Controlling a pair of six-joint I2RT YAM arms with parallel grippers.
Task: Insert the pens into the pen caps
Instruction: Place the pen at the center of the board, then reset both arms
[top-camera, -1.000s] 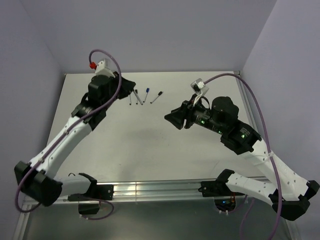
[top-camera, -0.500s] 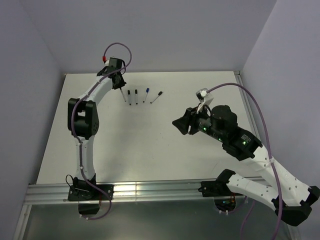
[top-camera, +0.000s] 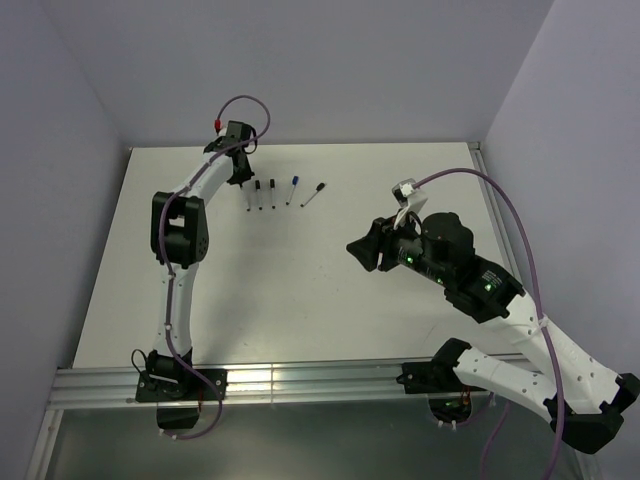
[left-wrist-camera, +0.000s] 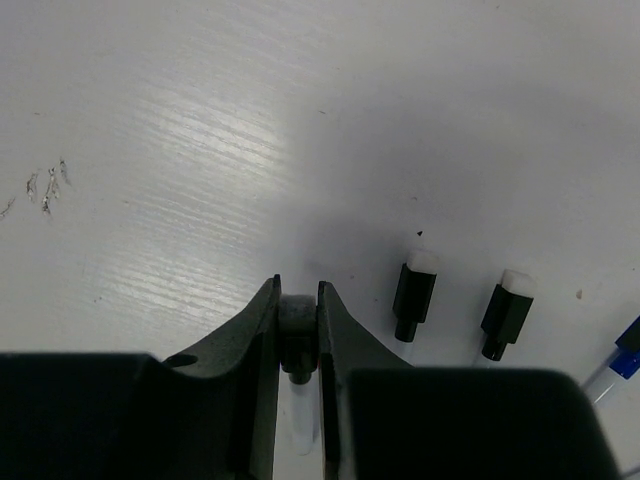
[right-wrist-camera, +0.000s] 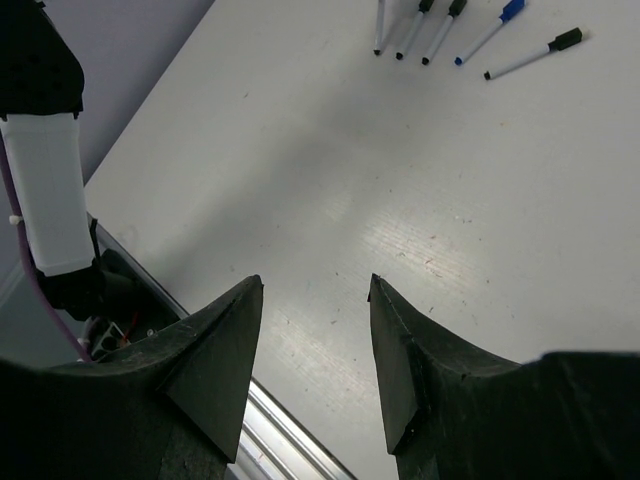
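Note:
Several white pens with caps on lie in a row at the table's back: black-capped ones (top-camera: 259, 193) (top-camera: 272, 191) (top-camera: 314, 192) and a blue-capped one (top-camera: 293, 189). My left gripper (top-camera: 243, 180) reaches to the row's left end. In the left wrist view it (left-wrist-camera: 298, 292) is shut on the black cap (left-wrist-camera: 297, 325) of the leftmost pen, whose white barrel (left-wrist-camera: 301, 410) runs back between the jaws. Two black caps (left-wrist-camera: 414, 291) (left-wrist-camera: 506, 313) lie to its right. My right gripper (top-camera: 360, 248) is open and empty above the table's middle right; the right wrist view (right-wrist-camera: 315, 285) shows only bare table between its jaws.
Purple walls close the table's back and sides. An aluminium rail (top-camera: 300, 378) runs along the near edge. In the right wrist view the row of pens (right-wrist-camera: 445, 18) lies far ahead and the left arm's base (right-wrist-camera: 45, 190) stands at the left.
My left arm has stretched out to the back of the table, settling at the left end of the row. My right gripper has drawn back slightly to the right.

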